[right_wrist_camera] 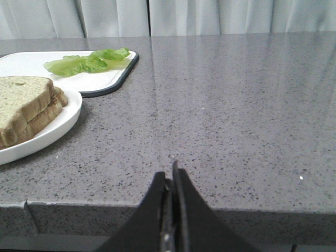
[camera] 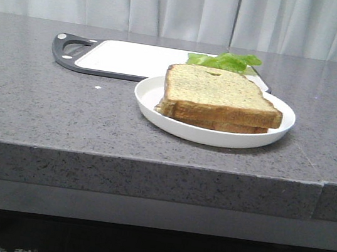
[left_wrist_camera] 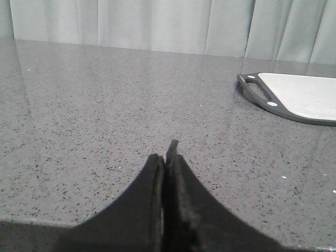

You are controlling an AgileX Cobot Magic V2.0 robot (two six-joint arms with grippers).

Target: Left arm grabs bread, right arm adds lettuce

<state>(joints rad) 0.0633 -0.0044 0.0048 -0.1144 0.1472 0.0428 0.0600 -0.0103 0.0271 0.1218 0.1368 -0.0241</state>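
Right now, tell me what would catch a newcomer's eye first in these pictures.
First the bread: a thick speckled slice stacked on a thinner slice on a white plate near the grey counter's front edge. Behind it, the bright green lettuce lies at the right end of a white cutting board with a dark handle. Both wrist views show closed black fingers, left and right, holding nothing.

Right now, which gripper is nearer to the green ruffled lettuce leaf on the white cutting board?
The right gripper. Its wrist view shows the green ruffled lettuce leaf on the white cutting board. The left gripper sees only the board's handle end, no lettuce.
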